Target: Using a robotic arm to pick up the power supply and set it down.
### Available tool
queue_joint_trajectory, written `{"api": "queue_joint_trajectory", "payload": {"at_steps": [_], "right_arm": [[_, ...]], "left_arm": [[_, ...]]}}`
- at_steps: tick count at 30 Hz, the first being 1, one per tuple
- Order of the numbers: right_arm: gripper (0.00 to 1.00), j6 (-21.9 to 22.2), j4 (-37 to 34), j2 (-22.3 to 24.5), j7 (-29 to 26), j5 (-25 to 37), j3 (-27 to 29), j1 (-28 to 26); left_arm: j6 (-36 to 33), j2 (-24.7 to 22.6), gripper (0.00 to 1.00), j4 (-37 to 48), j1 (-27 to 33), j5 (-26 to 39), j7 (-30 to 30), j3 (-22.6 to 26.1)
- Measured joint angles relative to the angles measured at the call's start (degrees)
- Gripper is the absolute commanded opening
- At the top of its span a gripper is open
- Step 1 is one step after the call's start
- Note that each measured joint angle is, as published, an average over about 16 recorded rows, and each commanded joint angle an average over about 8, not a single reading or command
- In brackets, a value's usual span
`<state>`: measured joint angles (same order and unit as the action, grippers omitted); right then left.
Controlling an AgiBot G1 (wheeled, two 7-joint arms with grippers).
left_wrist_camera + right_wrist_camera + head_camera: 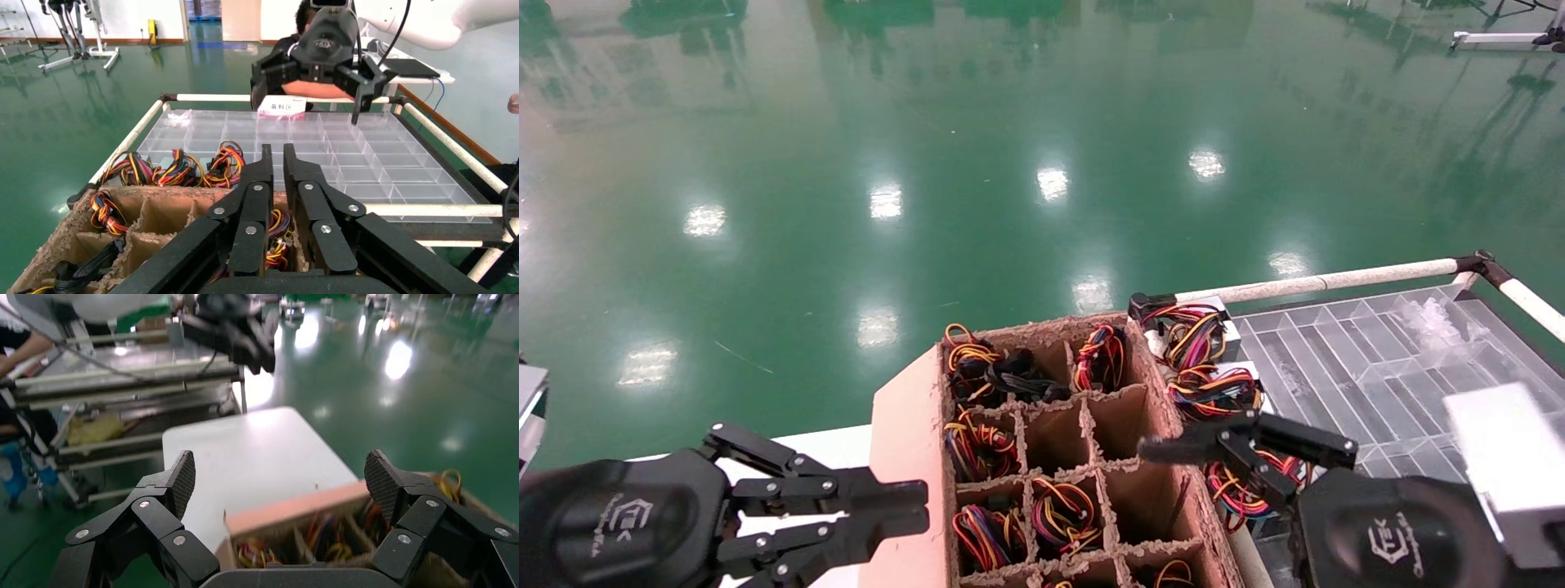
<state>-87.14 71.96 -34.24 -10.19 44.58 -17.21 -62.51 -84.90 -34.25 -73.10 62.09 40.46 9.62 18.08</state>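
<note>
Several power supplies show mainly as red, yellow and black wire bundles. Some sit in the cells of a brown cardboard divider box point(903, 457), such as one power supply point(981, 447). Others lie in a row on the clear tray just right of the box point(1214, 390), point(177, 168). My right gripper point(1205, 461), point(281, 478) hangs open above that row by the box's right wall, holding nothing. Low at the box's left side, my left gripper point(923, 506), point(276, 153) is shut and empty, its fingers pointing across the box.
A clear plastic compartment tray point(1377, 367), point(367, 153) fills the cart on the right, framed by white pipe rails point(1336, 282). A white table top point(821, 449), point(257, 453) lies left of the box. Green floor lies beyond. A person and other carts stand farther off.
</note>
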Motion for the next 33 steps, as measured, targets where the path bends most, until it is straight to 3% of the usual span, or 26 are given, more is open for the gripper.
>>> {"api": "queue_joint_trajectory", "payload": {"at_steps": [3,9,10,11,18,19,33], "right_arm": [[1.0,0.0,-0.5,0.0,0.4,1.6,-0.7,0.0],[1.0,1.2,-0.2,-0.6,0.5,6.0,-2.7,0.3],[1.0,1.5,0.1,-0.7,0.3,6.8,-3.1,0.3],[0.93,1.8,0.4,-0.9,0.2,7.8,-3.5,0.2],[0.06,3.2,2.7,-2.6,-2.5,14.5,-6.9,-1.6],[0.0,3.3,2.9,-2.9,-3.0,15.4,-7.4,-2.0],[0.0,3.1,1.1,-8.3,-7.2,26.2,-13.2,-8.4]], "left_arm": [[0.0,0.0,0.09,0.0,0.0,0.0,0.0,0.0],[0.0,0.0,0.83,0.0,0.0,0.0,0.0,0.0],[0.0,0.0,0.92,0.0,0.0,0.0,0.0,0.0],[0.0,0.0,0.99,0.0,0.0,0.0,0.0,0.0],[0.0,0.0,1.0,0.0,0.0,0.0,0.0,0.0],[0.0,0.0,1.0,0.0,0.0,0.0,0.0,0.0],[0.0,0.0,1.0,0.0,0.0,0.0,0.0,0.1]]}}
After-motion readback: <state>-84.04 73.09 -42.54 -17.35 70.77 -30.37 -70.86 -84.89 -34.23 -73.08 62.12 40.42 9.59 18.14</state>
